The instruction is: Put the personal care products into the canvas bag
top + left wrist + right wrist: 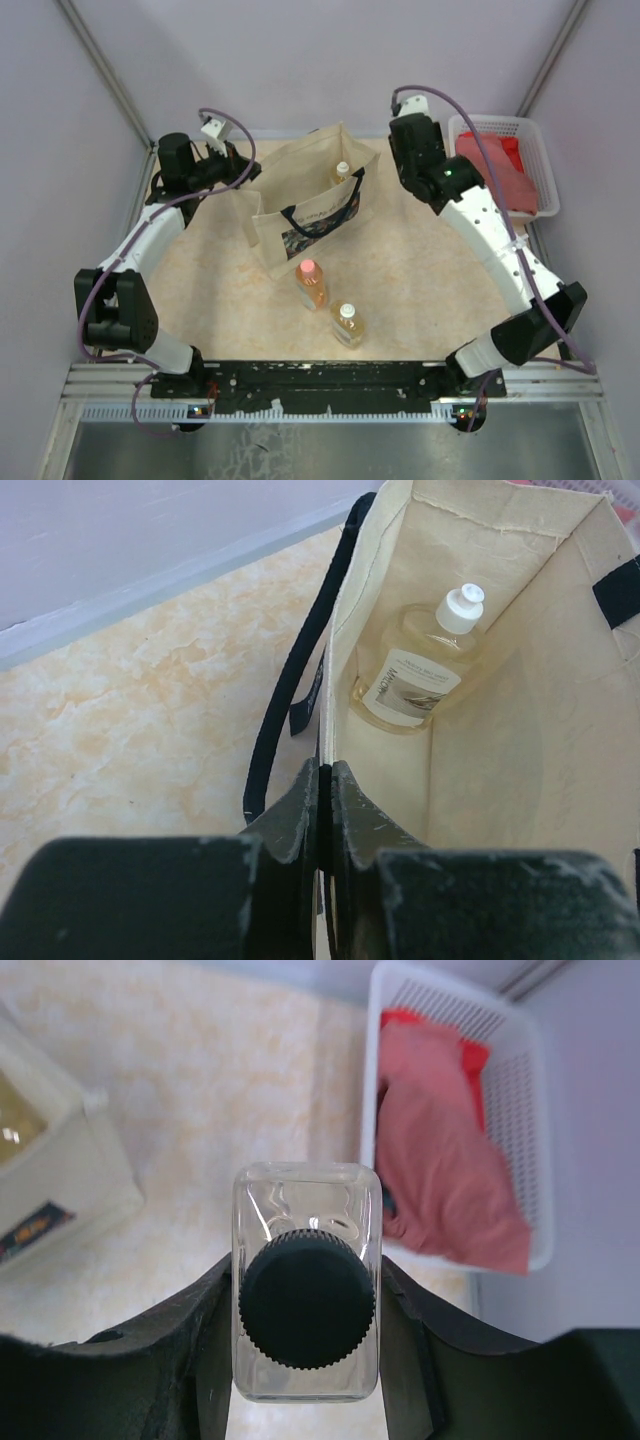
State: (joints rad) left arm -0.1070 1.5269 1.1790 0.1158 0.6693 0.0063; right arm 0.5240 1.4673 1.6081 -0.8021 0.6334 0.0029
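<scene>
The beige canvas bag (305, 205) with navy handles stands open at the back middle. One amber bottle with a white cap (420, 665) lies inside it and shows in the top view (342, 171). My left gripper (325, 780) is shut on the bag's left rim, holding it open. My right gripper (305, 1300) is shut on the colourless bottle with the dark cap (306, 1295), held above the table right of the bag. A pink-capped amber bottle (310, 283) and a white-capped amber bottle (347, 324) stand on the table in front of the bag.
A white plastic basket (533, 150) with red cloth sits at the back right, and shows in the right wrist view (520, 1080). Grey walls enclose the table on three sides. The arm bases sit on a black rail at the near edge.
</scene>
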